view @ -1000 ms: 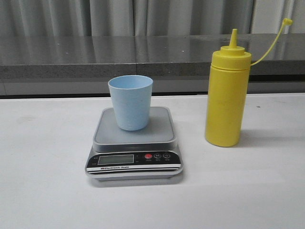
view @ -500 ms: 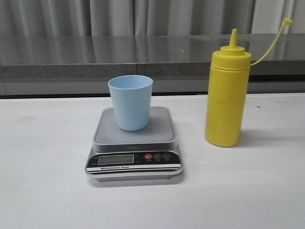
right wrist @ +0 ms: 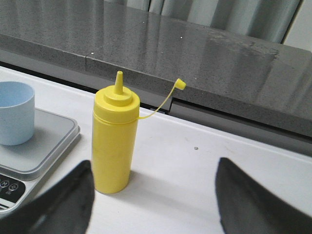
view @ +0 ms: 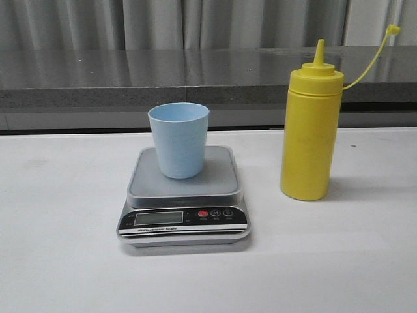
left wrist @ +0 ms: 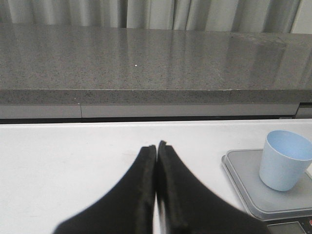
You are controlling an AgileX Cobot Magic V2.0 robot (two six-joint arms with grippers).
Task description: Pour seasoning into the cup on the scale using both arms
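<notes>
The pale blue cup (view: 178, 139) stands upright on the silver-grey scale (view: 184, 195) at the table's middle. The yellow seasoning bottle (view: 310, 127) stands upright to the right of the scale, its cap hanging off on a thin tether (view: 391, 29). Neither arm shows in the front view. In the left wrist view my left gripper (left wrist: 156, 145) is shut and empty over bare table, left of the scale (left wrist: 243, 180) and cup (left wrist: 285, 160). In the right wrist view my right gripper (right wrist: 153, 168) is wide open, set back from the bottle (right wrist: 114, 140), which stands by its left finger (right wrist: 73, 195).
A grey stone ledge (view: 195, 78) runs along the back of the white table (view: 65, 261), with curtains behind it. The scale's black front panel holds an LCD and a red button (view: 202, 213).
</notes>
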